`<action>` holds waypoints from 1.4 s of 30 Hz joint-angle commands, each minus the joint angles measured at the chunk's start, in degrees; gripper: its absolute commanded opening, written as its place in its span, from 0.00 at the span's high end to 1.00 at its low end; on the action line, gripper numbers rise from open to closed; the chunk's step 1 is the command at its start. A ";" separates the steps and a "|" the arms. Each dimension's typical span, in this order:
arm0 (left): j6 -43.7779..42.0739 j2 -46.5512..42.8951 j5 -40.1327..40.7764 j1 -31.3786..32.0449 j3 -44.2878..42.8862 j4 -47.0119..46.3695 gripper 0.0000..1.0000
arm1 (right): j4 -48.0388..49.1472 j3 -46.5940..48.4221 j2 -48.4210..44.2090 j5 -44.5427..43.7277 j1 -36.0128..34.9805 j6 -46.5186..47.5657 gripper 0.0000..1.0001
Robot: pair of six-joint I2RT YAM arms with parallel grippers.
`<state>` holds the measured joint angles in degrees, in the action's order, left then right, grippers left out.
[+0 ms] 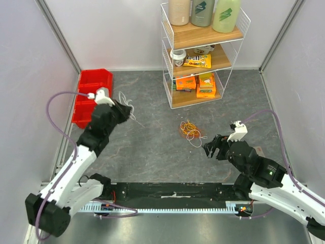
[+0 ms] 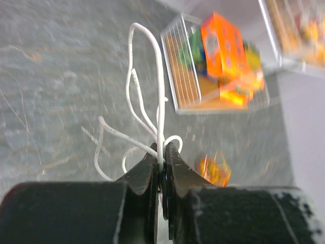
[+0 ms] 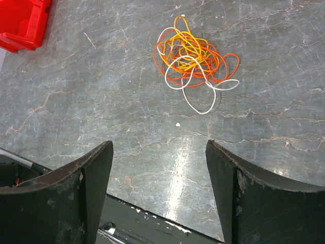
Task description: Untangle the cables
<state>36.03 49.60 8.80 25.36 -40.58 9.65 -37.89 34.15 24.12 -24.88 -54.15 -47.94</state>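
The left hand pinches one white cable at the desk's ten o'clock, well apart from the orange-yellow tangle near centre. The right hand gapes empty at the tangle's five o'clock. Next, probably, it picks a strand there.

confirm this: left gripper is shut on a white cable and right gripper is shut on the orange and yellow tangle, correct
Wrong about the right gripper: it is open and holds nothing, with the orange and yellow tangle lying untouched ahead of it, as the right wrist view shows. The left gripper is shut on a white cable.
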 commanded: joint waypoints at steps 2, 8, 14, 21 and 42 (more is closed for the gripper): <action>21.76 16.44 -13.17 -17.94 -10.47 -6.30 0.98 | 5.10 0.56 2.07 0.62 -0.08 1.54 0.19; 31.11 36.76 -20.30 -30.45 -19.60 -22.64 0.98 | 5.37 1.01 3.65 1.15 0.01 1.89 0.18; 37.87 56.71 -28.91 -35.29 -34.01 -36.27 0.98 | 5.55 1.18 6.37 1.24 0.01 1.45 0.18; 42.01 68.59 -22.17 -37.67 -47.03 -23.20 0.98 | 6.16 4.52 12.87 -0.16 0.01 3.90 0.17; 34.02 69.94 -5.10 -39.69 -61.11 -2.28 0.10 | 7.83 4.70 15.43 4.58 -0.08 2.15 0.17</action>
<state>73.63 123.96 1.74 -13.43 -99.02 3.18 -31.75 37.87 40.73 -21.71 -54.15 -44.47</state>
